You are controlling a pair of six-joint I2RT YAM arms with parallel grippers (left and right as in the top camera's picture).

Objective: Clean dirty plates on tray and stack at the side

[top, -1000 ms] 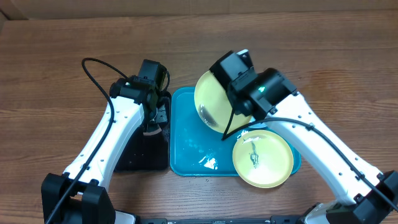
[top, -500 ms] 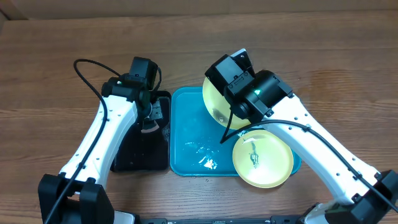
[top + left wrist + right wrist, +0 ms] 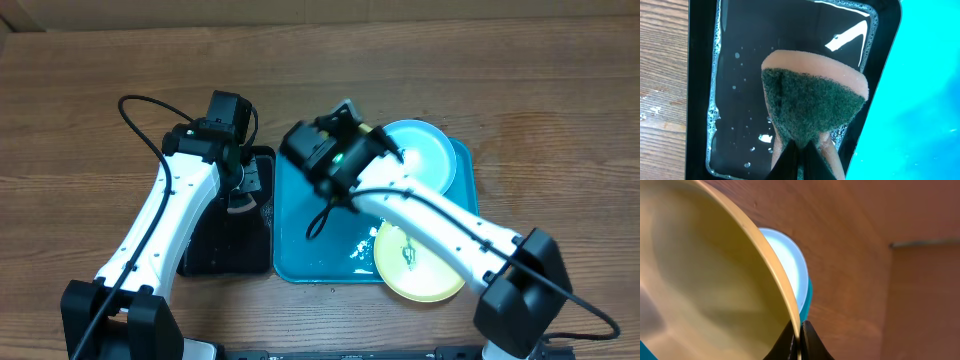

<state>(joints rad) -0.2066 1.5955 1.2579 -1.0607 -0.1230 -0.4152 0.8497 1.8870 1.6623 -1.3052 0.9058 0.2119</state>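
Note:
My right gripper (image 3: 800, 341) is shut on the rim of a pale yellow-green plate (image 3: 705, 280), holding it tilted on edge above the cyan-blue tray (image 3: 300, 225). In the overhead view the right gripper (image 3: 340, 125) and wrist hide most of that plate. A light cyan plate with a white centre (image 3: 422, 152) lies at the tray's far right, and also shows in the right wrist view (image 3: 790, 260). A second yellow-green plate with a dark smear (image 3: 420, 262) lies at the tray's near right. My left gripper (image 3: 802, 152) is shut on a green-and-orange sponge (image 3: 812, 102).
A black tray (image 3: 225, 250) with soapy water (image 3: 740, 75) stands just left of the cyan-blue tray (image 3: 930, 100). My left gripper (image 3: 243, 190) hangs over it. Suds lie on the cyan-blue tray's floor (image 3: 355, 250). Bare wooden table (image 3: 560, 120) surrounds both trays.
My right arm has swung left and turned, carrying the held plate over the tray's left part and uncovering the cyan plate. The left arm shifted slightly left, then stayed.

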